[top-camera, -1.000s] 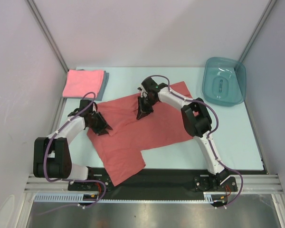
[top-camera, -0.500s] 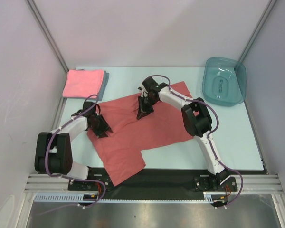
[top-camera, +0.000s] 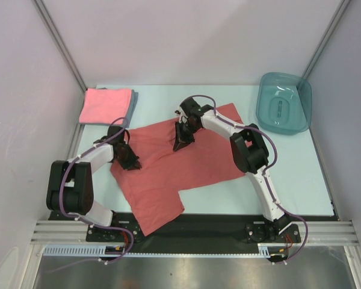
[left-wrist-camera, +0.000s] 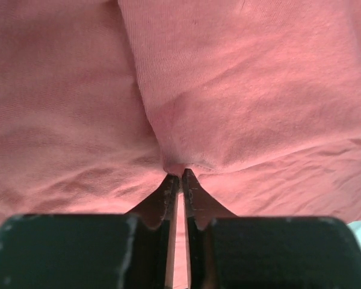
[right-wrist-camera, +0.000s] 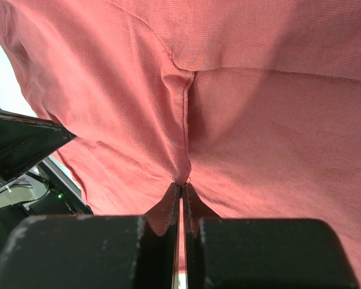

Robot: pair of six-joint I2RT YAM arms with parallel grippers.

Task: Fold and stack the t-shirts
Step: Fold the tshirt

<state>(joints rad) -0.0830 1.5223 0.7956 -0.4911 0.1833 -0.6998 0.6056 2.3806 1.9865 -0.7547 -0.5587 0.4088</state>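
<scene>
Pinching the brick-red t-shirt (top-camera: 186,162), spread unfolded across the counter (top-camera: 289,171), left hand (left-wrist-camera: 180,176) and right hand (right-wrist-camera: 182,185) each sit clamped on its cloth; pink t-shirt (top-camera: 105,105) lies folded atop grey-blue t-shirt (top-camera: 133,105) at the far-left corner, so two look done, one left to fold and stack.

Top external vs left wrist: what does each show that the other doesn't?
Top only: pink shirt folded at the far left, the tub, and the right tool down on the red shirt. Left wrist only: a close-up of a cloth fold pinched between the fingertips. Both: the red shirt and the left tool, shut on it.
</scene>
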